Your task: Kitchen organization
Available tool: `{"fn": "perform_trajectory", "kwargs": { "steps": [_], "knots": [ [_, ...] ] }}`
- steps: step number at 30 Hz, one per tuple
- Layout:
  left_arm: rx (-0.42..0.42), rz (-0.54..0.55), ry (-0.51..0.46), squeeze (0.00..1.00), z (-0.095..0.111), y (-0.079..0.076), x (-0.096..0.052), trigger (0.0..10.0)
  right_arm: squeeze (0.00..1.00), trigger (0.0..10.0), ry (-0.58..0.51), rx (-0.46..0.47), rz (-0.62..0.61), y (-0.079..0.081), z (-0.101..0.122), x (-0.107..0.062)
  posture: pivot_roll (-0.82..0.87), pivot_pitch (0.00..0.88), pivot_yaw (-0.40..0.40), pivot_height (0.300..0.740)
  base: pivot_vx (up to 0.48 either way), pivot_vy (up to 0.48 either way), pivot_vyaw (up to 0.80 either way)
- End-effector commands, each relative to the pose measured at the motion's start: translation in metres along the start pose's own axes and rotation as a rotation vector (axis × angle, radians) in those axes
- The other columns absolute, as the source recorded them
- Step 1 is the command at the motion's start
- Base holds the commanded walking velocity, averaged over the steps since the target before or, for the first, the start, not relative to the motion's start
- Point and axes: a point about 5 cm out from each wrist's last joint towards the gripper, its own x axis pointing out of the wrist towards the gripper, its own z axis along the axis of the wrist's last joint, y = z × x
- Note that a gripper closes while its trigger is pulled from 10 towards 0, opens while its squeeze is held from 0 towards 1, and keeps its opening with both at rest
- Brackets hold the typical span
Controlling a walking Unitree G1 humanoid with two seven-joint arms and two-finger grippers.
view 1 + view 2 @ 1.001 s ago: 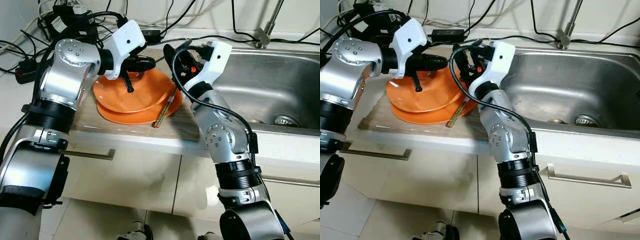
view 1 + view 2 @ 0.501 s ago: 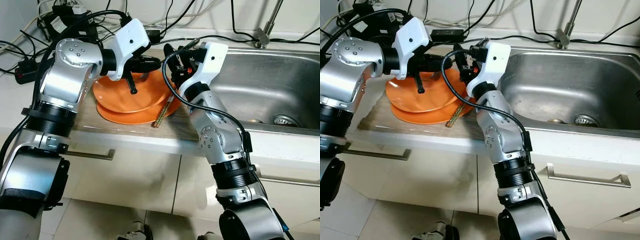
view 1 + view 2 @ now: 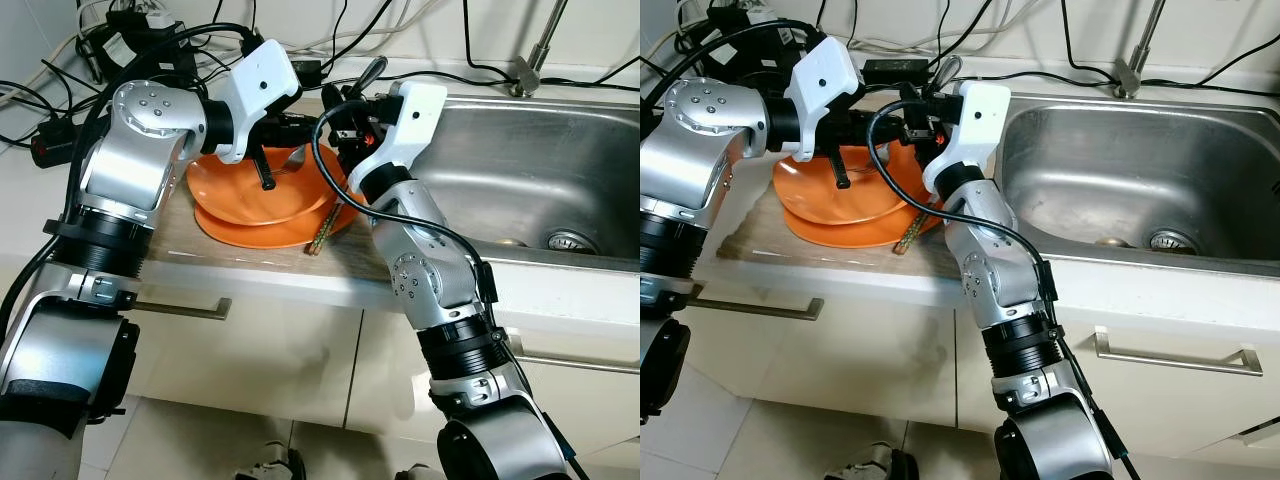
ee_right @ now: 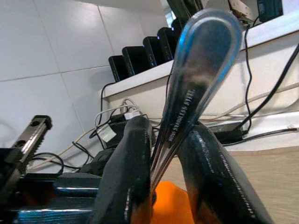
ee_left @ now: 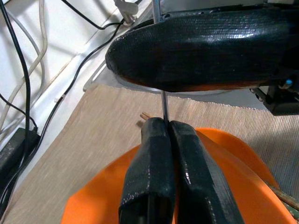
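Since a second ago the right gripper (image 3: 352,100), clamped on metal cutlery (image 4: 196,79), has been swung over the orange plates (image 3: 250,195), where the pinched-shut left gripper (image 5: 163,135) is held, so lifting clear is likely called for next.

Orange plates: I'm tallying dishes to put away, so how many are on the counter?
2: the upper plate is stacked on the lower plate, on the mat left of the sink.

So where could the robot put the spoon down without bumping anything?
The sink basin is bare steel apart from its drain. The woven mat left of the orange plates is free. Over the plates both claws crowd; chopsticks lie beside.
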Motion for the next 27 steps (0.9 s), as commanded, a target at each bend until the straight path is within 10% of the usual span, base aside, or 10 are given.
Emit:
{"fn": "perform_trajectory", "kwargs": {
  "steps": [1,16,17,27],
  "knots": [
    [0.042,-0.016,-0.007,0.00,0.005,0.000,-0.003,0.0,0.00,0.0,-0.025,0.027,-0.058,0.002,0.005,0.008,0.01,0.007,0.069,0.707,0.000,0.000,0.00],
    [0.012,0.051,0.047,0.00,-0.007,0.006,-0.005,0.0,0.00,0.0,-0.028,0.024,-0.072,-0.001,0.003,0.006,0.02,0.017,0.067,0.707,0.000,0.000,0.00],
    [0.006,0.058,0.052,0.00,-0.008,0.007,-0.004,10.0,0.00,0.0,-0.026,0.023,-0.073,-0.001,0.003,0.006,0.02,0.017,0.067,0.707,0.000,0.000,0.00],
    [-0.020,0.130,0.071,0.00,-0.014,0.015,-0.006,10.0,0.00,0.0,-0.032,0.006,-0.085,-0.003,0.003,0.007,0.02,0.019,0.066,0.707,0.000,0.000,0.00]
  ]
}}
